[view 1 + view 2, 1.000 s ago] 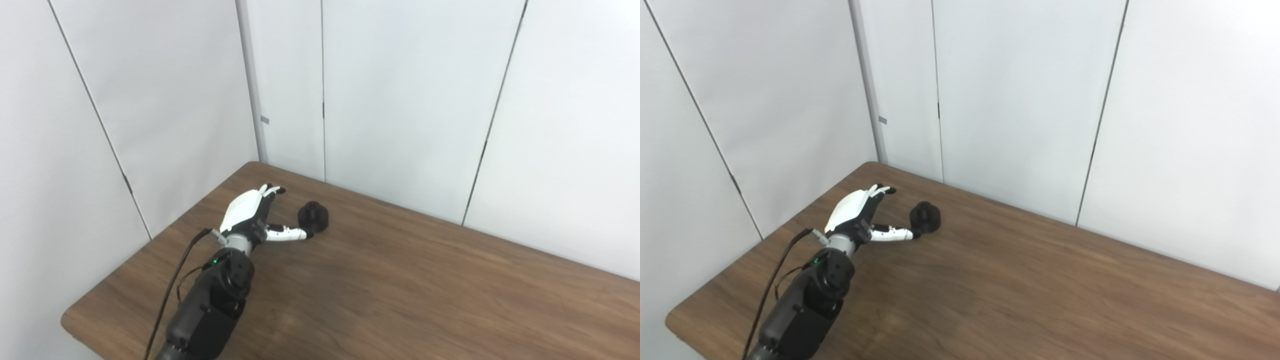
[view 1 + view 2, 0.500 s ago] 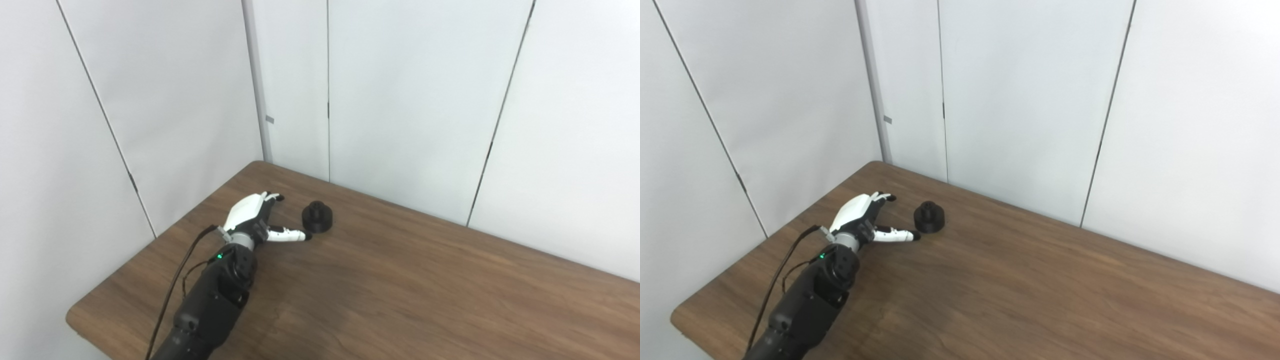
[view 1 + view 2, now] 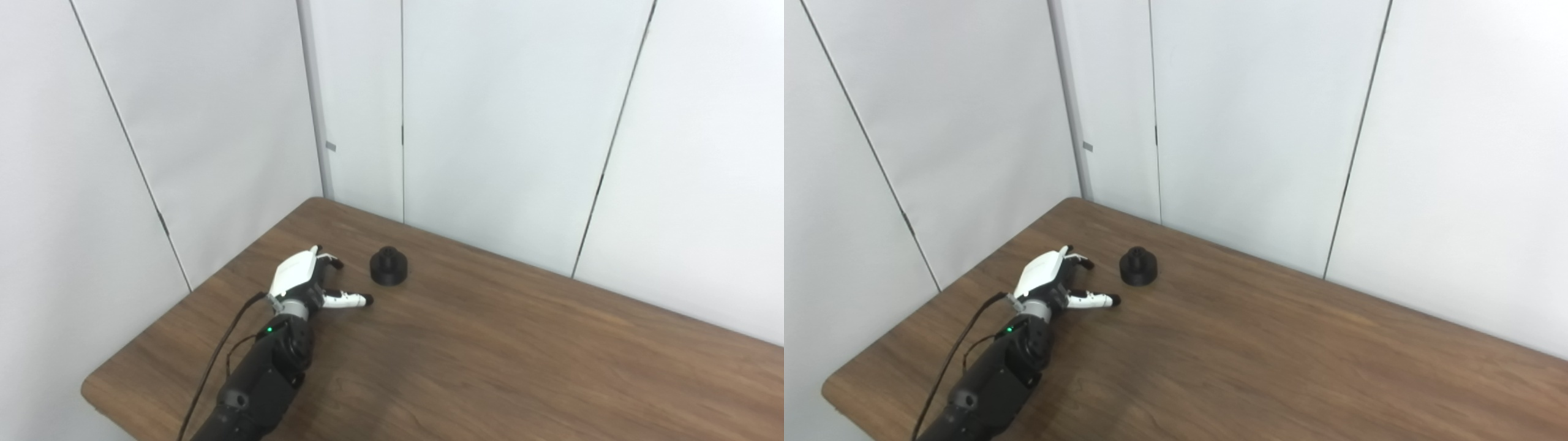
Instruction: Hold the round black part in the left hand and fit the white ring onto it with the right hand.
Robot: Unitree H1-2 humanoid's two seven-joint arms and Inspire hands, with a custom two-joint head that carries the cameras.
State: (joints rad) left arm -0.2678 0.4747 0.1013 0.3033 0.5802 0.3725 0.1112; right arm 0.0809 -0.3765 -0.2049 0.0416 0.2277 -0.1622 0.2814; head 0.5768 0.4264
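A round black plastic part [image 3: 388,270], shaped like a short cylinder with a narrower knob on top, stands upright on the brown wood-grain tabletop [image 3: 502,355], near the far left corner where the white panel walls [image 3: 502,122] meet. Nothing touches it.

The left robot hand [image 3: 304,280], white-shelled with dark fingertips, sits on the near-left side of the black part, near it but clearly apart. It is released and grasps nothing: its fingers [image 3: 1078,262] reach forward past the left side of the part, and its thumb [image 3: 348,299] sticks out sideways toward the right, its dark tip ending just short of the part on the near side. The robot hand lies low over the wood; whether it touches the surface I cannot tell.

Nearer than the black part and to its left, the dark forearm [image 3: 263,373] runs from the bottom edge of the view up to the wrist, with a small green light [image 3: 1010,329] glowing near the wrist and a thin black cable [image 3: 211,361] looping along its left side.

The right robot hand does not show in either view, so its state cannot be told.
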